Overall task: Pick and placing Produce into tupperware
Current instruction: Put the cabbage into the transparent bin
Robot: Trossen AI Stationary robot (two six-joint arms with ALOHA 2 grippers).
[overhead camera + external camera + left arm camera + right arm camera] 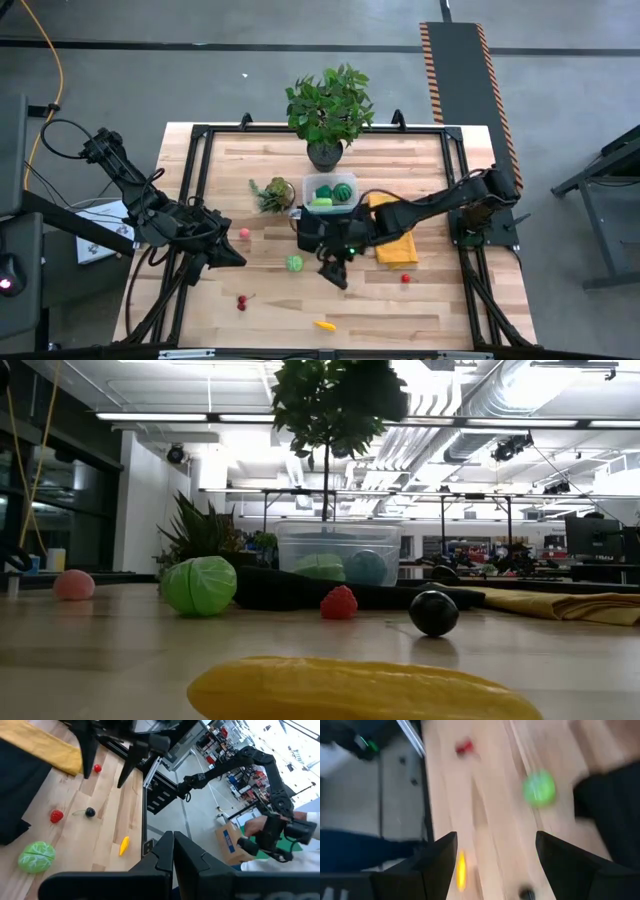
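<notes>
Two grippers over the wooden table (420, 300): right gripper (336, 277) with fingers spread apart and empty, left gripper (232, 258) pressed together, holding nothing. Clear tupperware (331, 192) just behind the right gripper, already holding a dark striped ball (343, 188) and a light green leafy piece (321, 203). Green cabbage (294, 263) just beside the right gripper's fingertips; yellow piece (325, 325) in front of it; red berry (405, 278) off to its side, near the yellow cloth (395, 244). Cherries (242, 301) in front of the left gripper. No readable writing or labels anywhere.
</notes>
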